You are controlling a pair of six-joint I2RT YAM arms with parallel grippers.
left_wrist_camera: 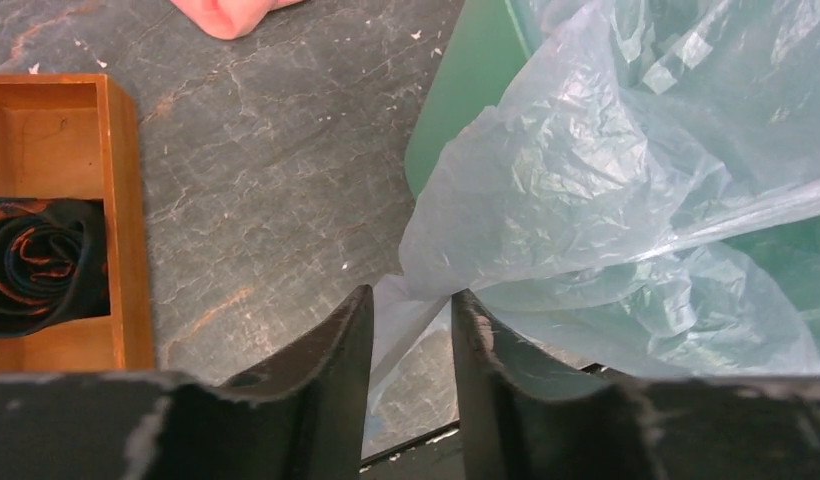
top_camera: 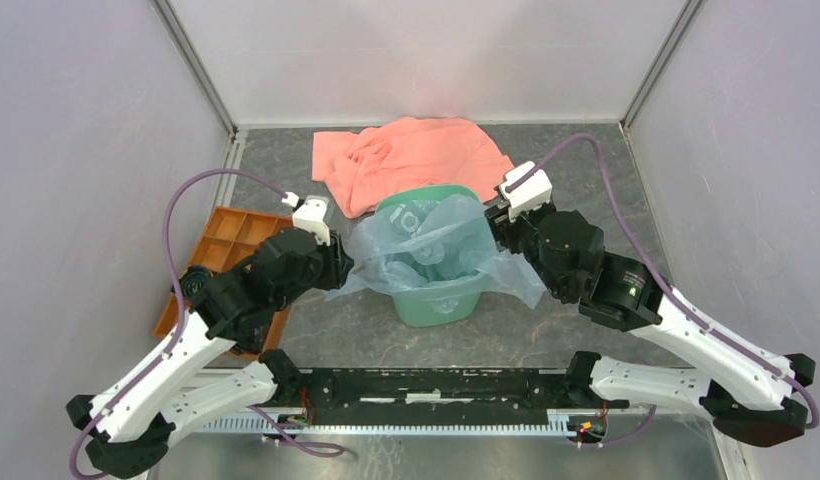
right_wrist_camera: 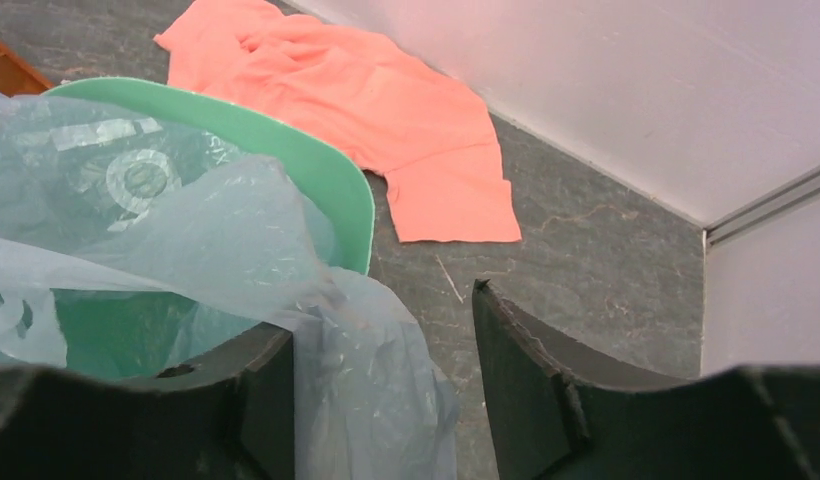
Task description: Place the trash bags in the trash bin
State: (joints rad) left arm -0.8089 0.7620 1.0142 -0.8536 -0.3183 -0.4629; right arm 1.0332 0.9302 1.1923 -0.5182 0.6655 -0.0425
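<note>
The pale blue-grey trash bag (top_camera: 436, 245) lies crumpled inside the green trash bin (top_camera: 436, 312) at the table's middle, with its edges spilling over the rim on both sides. My left gripper (top_camera: 342, 268) is at the bin's left side. In the left wrist view its jaws (left_wrist_camera: 411, 305) stand apart, with a thin fold of the bag (left_wrist_camera: 586, 180) running between them beside the bin wall (left_wrist_camera: 466, 90). My right gripper (top_camera: 493, 225) is at the bin's right rim. Its jaws (right_wrist_camera: 381, 315) are wide apart, with loose bag film (right_wrist_camera: 366, 400) against the left finger.
A salmon-pink cloth (top_camera: 411, 160) lies spread behind the bin. An orange compartmented tray (top_camera: 231, 240) sits at the left, under my left arm, with a black roll (left_wrist_camera: 41, 265) in one compartment. Grey walls enclose the table on three sides.
</note>
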